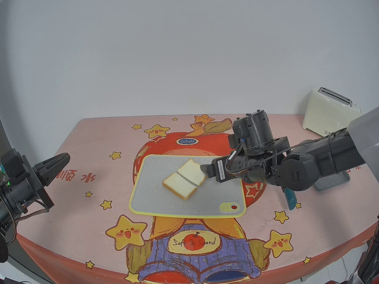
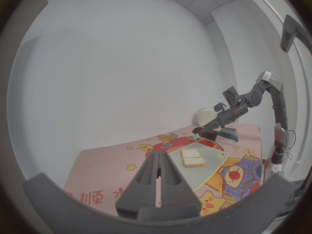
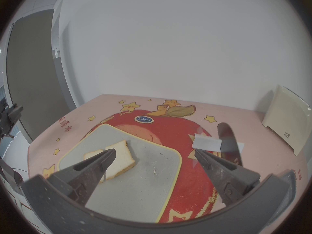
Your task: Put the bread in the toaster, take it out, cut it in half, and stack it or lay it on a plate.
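Two halves of a cut bread slice lie side by side on a grey cutting board with a yellow rim. My right gripper hovers open just right of the bread, over the board's right part; in the right wrist view its fingers stand wide apart with the bread beyond them and nothing between. The cream toaster stands at the table's far right. A knife with a teal handle lies under the right arm. My left gripper is shut and empty off the table's left edge.
A grey tray sits at the right behind the arm, near the toaster. The knife's dark blade rests on the tablecloth with a white paper slip beside it. Bare pink tablecloth spreads left of and in front of the board.
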Controlling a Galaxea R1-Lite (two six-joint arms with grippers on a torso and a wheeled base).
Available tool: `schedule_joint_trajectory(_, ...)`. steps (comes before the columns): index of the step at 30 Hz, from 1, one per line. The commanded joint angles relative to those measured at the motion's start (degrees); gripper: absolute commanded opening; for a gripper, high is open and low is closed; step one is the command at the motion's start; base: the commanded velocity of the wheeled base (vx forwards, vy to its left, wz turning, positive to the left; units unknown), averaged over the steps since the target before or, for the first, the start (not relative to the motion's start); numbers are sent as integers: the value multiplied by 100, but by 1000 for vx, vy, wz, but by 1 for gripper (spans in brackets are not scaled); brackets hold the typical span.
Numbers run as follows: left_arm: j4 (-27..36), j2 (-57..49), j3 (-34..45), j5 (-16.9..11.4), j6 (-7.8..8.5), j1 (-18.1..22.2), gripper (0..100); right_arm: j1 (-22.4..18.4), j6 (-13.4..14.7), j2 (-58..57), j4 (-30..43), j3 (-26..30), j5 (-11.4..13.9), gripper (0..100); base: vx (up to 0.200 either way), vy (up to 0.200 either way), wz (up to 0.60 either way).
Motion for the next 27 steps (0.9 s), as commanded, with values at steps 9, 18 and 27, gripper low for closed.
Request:
schedule_joint_trajectory(9, 6, -74, -5, -9, 0, -7, 0, 5, -1, 144, -54, -35, -2, 100, 0, 0, 0)
schedule_joint_trajectory(18, 6, -74, 4, 0, 0, -7, 0, 5, 8, 135, -37, 9, -11, 100, 0, 0, 0)
schedule_joint_trajectory(27, 6, -74, -5, 0, 0, -7, 0, 40, 8, 126, -63, 9, -2, 0, 0, 0, 0)
